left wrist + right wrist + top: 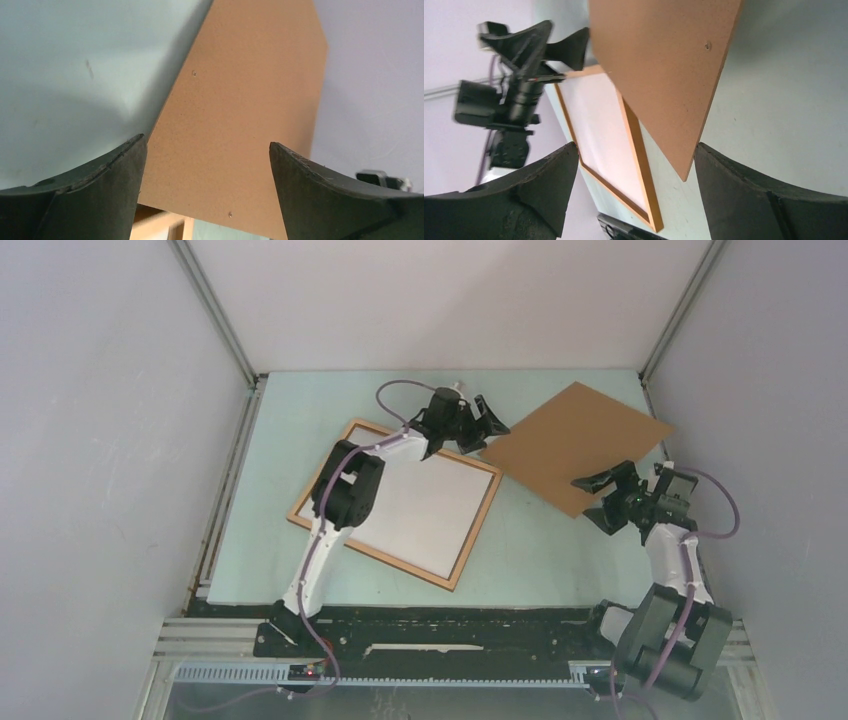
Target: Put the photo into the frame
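The frame point(478, 525) is thin light wood and lies flat left of centre. A plain white sheet point(430, 505) fills its opening; no printed face of the photo shows in any view. My left gripper point(487, 432) hangs open over the frame's far right corner, a finger against the brown board's edge. Ahead of it, in the left wrist view, are the brown backing board point(240, 110) and that frame corner point(156, 225). My right gripper point(597, 502) is open, with a finger against the board's edge by its near corner. The right wrist view shows the board point(664, 65), the frame's rail point(644, 182) and the white sheet point(599, 125).
The backing board point(580, 440) is held tilted above the table at the right rear, its left corner reaching the frame's far corner. Pale enclosure walls point(100, 440) with metal corner posts point(215, 310) close in three sides. A black rail point(440, 635) runs along the near edge.
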Available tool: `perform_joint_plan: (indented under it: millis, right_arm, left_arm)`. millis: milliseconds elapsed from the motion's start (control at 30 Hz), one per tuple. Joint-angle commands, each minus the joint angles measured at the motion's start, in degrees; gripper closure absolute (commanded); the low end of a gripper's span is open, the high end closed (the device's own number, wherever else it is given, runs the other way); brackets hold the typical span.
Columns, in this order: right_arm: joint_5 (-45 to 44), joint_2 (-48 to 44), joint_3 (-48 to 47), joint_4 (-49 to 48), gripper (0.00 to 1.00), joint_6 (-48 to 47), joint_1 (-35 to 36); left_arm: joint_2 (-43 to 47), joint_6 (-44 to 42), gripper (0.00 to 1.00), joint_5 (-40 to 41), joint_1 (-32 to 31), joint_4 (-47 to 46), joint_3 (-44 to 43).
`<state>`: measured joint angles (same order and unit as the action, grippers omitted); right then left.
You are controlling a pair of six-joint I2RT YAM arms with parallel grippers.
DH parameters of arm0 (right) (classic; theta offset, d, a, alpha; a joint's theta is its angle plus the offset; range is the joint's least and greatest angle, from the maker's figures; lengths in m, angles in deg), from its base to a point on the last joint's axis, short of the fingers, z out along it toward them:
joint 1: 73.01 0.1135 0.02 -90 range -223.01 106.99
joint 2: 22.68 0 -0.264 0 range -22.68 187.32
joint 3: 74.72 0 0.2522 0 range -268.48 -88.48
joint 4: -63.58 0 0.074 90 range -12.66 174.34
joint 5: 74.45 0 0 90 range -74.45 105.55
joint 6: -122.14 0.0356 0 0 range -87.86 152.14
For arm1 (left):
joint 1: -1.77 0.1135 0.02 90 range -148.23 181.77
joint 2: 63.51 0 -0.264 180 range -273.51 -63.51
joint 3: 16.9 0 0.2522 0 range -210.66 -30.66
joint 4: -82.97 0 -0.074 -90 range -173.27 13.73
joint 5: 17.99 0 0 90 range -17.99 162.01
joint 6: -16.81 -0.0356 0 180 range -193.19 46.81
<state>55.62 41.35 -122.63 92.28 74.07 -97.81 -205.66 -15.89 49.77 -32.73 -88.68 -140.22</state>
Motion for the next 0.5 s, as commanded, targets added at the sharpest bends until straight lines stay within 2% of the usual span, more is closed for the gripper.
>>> perform_joint_plan:
  millis: [0, 100, 167, 333, 467]
  right_arm:
    - [4.05, -1.14, 1.59, 3.59, 0.08, -3.08, 3.1]
    - [3.21, -2.58, 4.01, 4.49, 0.08, -5.11, 3.17]
    - [3.41, -3.17, 4.78, 4.67, 0.08, -5.71, 3.55]
    - [2.31, -2.67, 6.79, 3.13, 0.08, -5.07, 8.05]
    - [-0.62, -2.39, 8.52, 1.8, 0.08, -4.44, 10.9]
  left_arm:
    - [16.55, 2.21, 0.09, -17.49, -3.63, -1.94, 8.46]
    - [20.46, 2.18, 0.09, -17.82, -3.33, -2.09, 13.86]
    - [23.38, 3.13, 0.09, -17.75, -3.56, -5.8, 19.21]
    - [28.65, 3.58, 0.1, -16.99, -3.27, -7.66, 29.81]
    - [33.28, 0.99, 0.11, -15.51, -3.28, -5.52, 37.13]
